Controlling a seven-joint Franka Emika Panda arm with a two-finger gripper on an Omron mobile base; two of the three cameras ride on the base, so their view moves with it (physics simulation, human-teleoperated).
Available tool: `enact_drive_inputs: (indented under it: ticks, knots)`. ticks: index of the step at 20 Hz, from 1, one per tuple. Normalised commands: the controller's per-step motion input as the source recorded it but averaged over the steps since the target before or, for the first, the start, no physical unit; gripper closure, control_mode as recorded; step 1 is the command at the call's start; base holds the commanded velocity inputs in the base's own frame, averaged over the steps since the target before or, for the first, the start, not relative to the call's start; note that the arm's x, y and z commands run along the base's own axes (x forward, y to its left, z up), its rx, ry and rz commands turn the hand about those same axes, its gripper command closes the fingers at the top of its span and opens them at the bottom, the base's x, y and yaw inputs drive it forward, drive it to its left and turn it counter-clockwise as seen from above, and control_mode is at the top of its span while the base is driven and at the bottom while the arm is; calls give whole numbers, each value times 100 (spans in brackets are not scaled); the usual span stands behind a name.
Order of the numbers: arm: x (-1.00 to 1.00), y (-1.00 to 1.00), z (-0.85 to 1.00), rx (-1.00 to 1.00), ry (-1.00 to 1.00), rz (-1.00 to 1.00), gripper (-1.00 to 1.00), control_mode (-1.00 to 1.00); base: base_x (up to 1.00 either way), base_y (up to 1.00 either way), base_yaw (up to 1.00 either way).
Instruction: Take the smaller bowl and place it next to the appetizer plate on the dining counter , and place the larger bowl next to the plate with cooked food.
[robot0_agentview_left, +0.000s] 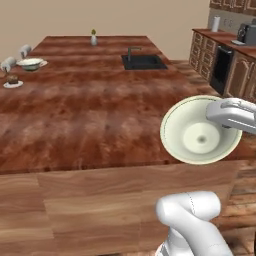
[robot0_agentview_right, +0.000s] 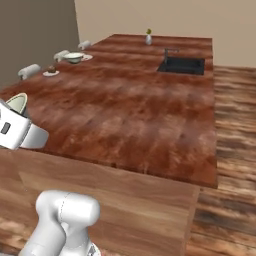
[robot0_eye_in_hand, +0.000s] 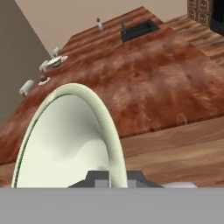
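Transport of larger bowl (robot0_agentview_left: 195, 132), rim pinched in closed gripper (robot0_eye_in_hand: 111, 175), tilted off dining counter (robot0_agentview_left: 100, 115) near edge: level first, keep clamped, set down beside far-left plate with cooked food (robot0_agentview_left: 44, 63).

Dining counter (robot0_agentview_left: 90, 115), glossy red-brown wood top, takes up most of my left base view.

Upper left of frame I see the cooked-food plate (robot0_agentview_left: 13, 84) w/ dark chunk, just behind it a 2nd plate (robot0_agentview_left: 43, 63) w/ the smaller bowl (robot0_agentview_left: 30, 63) beside or on it, can't tell which. Vase (robot0_agentview_left: 93, 38) top centre at far edge; black sink (robot0_agentview_left: 143, 61) w/ faucet upper right of centre.
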Motion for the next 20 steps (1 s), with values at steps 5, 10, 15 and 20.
enact_drive_inputs:
  ticks: [5,10,15,20]
  knots:
    - [0,0,0,0,0,0,100,100,25,100,12]
    - [0,0,0,0,0,0,100,100,25,100,13]
    - [0,0,0,0,0,0,100,100,30,100,15]
    - [0,0,0,0,0,0,100,100,40,100,16]
